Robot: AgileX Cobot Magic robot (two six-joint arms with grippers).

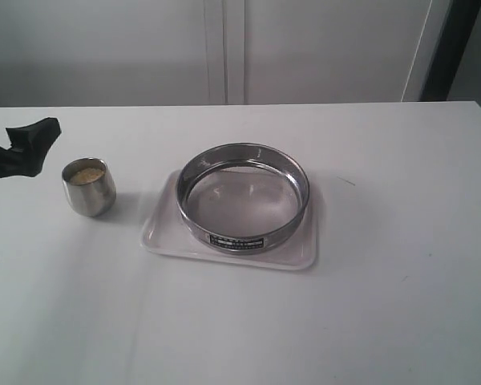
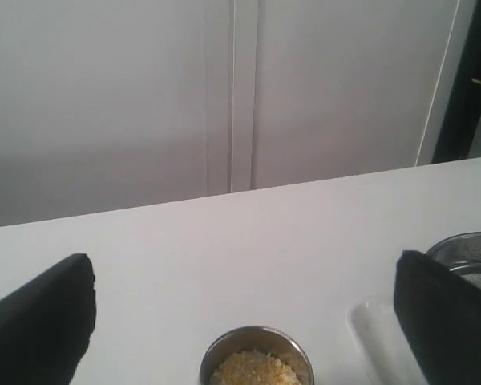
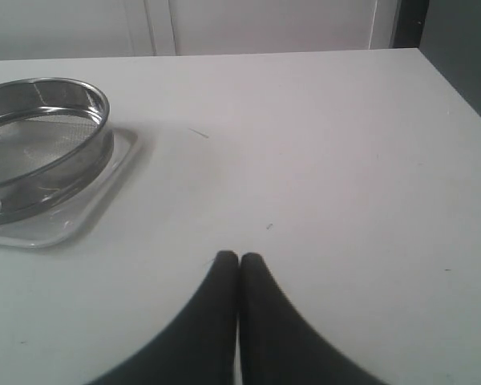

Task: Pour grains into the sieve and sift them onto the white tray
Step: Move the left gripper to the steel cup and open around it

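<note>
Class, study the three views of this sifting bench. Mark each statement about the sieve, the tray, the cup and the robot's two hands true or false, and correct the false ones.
1. The sieve sits on the white tray. True.
2. The grains lie in the sieve. False: they fill the steel cup; the mesh looks bare.
3. The left hand is open and holds nothing. True.
4. The right hand grips the sieve's rim. False: it is shut on nothing, over the bare table, apart from the sieve.
5. The steel cup lies on its side. False: it stands upright beside the tray.
</note>
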